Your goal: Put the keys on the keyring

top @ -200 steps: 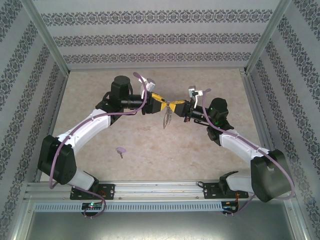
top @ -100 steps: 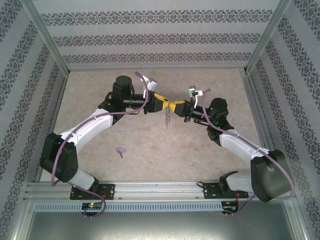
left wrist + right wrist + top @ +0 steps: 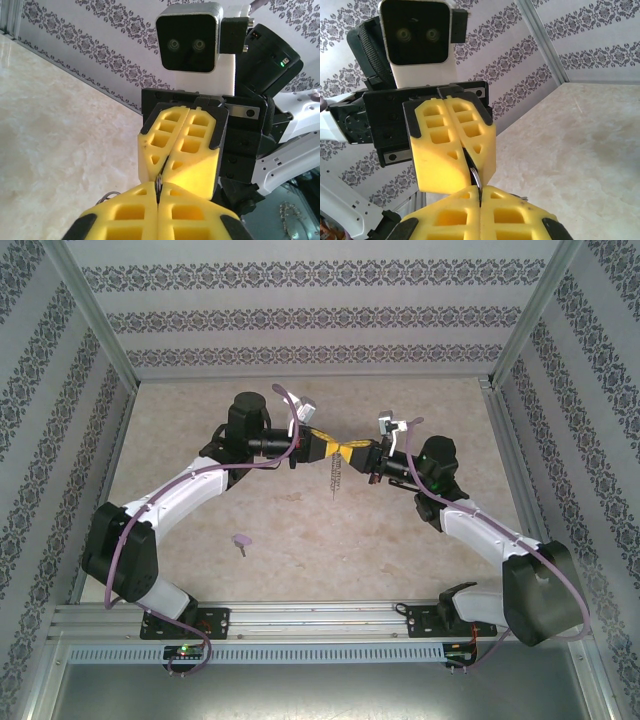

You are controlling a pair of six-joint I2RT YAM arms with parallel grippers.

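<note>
Above the middle of the table my left gripper (image 3: 332, 447) and right gripper (image 3: 352, 452) meet tip to tip, both shut on the grey metal keyring (image 3: 333, 478). It hangs below them, seen edge-on, with its chain dangling. In the left wrist view the ring's wire (image 3: 159, 183) is pinched between my left gripper (image 3: 159, 189), and the right one's fingers (image 3: 195, 150) press on it from the far side. The right wrist view has the keyring (image 3: 476, 177) clamped in my right gripper (image 3: 480, 194). A tiny lilac key (image 3: 241, 540) lies on the table, front left, away from both grippers.
Patterned walls and metal posts (image 3: 88, 315) enclose the beige table (image 3: 440, 400) on three sides. The aluminium rail (image 3: 320, 620) with both arm bases runs along the near edge. Both arms arch inward over the table's middle.
My left gripper has closed onto the keyring, which the right gripper was holding. The ring has swung from a tilted, broad view to hanging edge-on. The key has not moved.
</note>
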